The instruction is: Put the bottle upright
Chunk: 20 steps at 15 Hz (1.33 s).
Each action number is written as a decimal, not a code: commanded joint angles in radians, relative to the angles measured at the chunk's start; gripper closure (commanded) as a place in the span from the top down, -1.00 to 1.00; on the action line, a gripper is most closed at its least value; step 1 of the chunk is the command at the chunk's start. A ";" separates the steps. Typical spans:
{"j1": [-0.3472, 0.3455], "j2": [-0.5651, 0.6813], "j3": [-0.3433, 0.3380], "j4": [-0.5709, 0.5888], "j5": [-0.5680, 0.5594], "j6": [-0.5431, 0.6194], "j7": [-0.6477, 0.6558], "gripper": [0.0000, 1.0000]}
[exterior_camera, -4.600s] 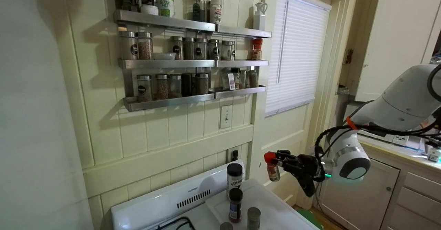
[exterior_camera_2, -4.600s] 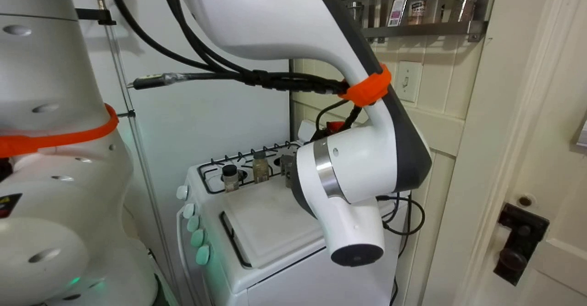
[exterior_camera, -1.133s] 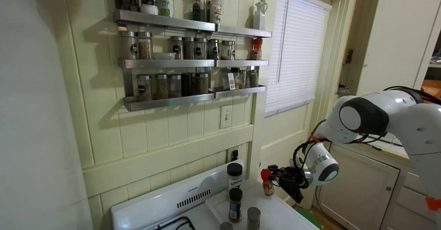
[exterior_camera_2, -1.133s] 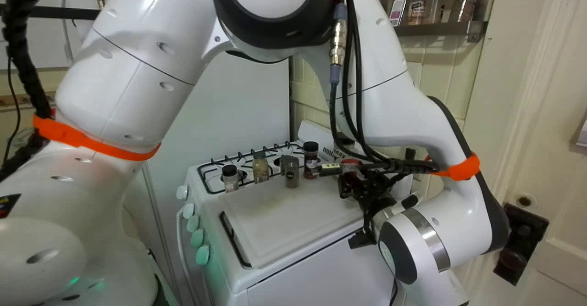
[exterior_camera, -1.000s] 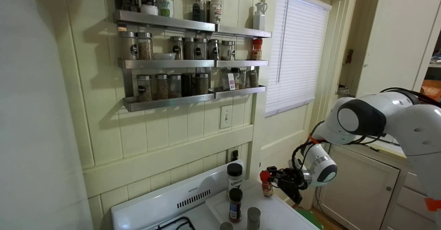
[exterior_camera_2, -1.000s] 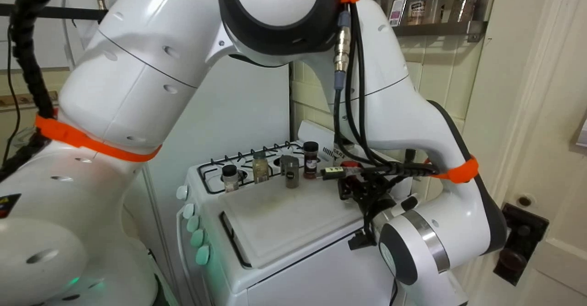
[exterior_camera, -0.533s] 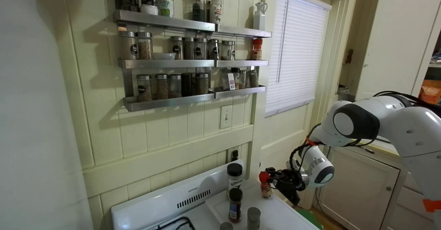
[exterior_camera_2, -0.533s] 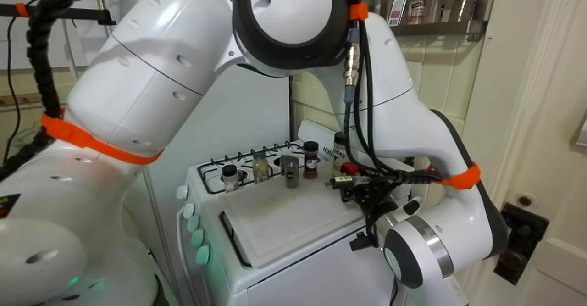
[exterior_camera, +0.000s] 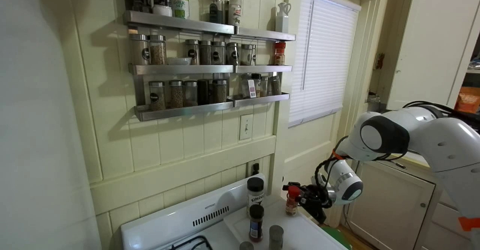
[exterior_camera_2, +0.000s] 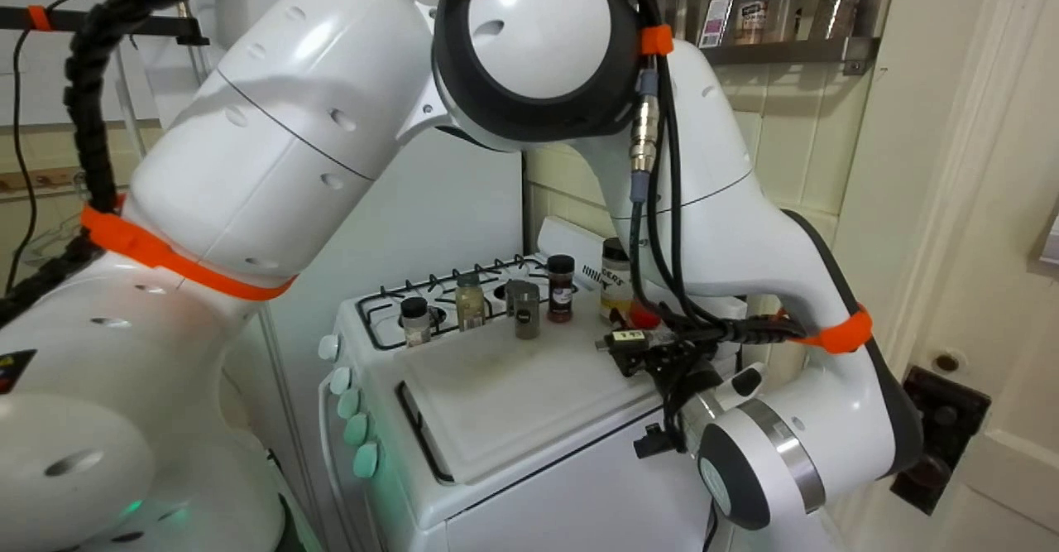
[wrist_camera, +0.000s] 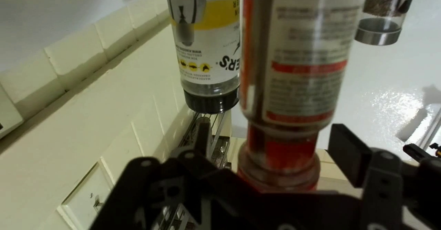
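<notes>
The bottle, with a reddish body and a red cap, stands upright on the white stove top (exterior_camera: 285, 227) near its edge; its body (exterior_camera: 291, 206) shows in an exterior view. In an exterior view only its red cap (exterior_camera_2: 644, 314) shows clearly, behind cables and gripper. In the wrist view, which stands upside down, the bottle (wrist_camera: 299, 61) is sharp enough to show its label. My gripper (wrist_camera: 272, 137) is open around the neck and cap, with a gap on each side. In both exterior views the gripper (exterior_camera: 294, 193) (exterior_camera_2: 633, 338) is at cap height.
A larger black-capped bottle (exterior_camera: 255, 196) stands close by at the back of the stove. A dark red bottle with black cap (exterior_camera: 256, 225) and a grey shaker (exterior_camera: 276, 237) stand nearby. Other jars (exterior_camera_2: 470, 302) stand towards the burners. The wall (exterior_camera: 210, 145) rises behind.
Several seconds ago the gripper held the bottle tilted in the air. The bottle has come down upright onto the stove top. Within the last half second the jaws have opened around its cap.
</notes>
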 commanded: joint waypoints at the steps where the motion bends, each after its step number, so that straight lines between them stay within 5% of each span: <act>1: -0.012 0.037 -0.007 0.035 -0.033 -0.040 -0.034 1.00; 20: -0.001 -0.054 -0.065 -0.053 -0.095 0.034 -0.035 1.00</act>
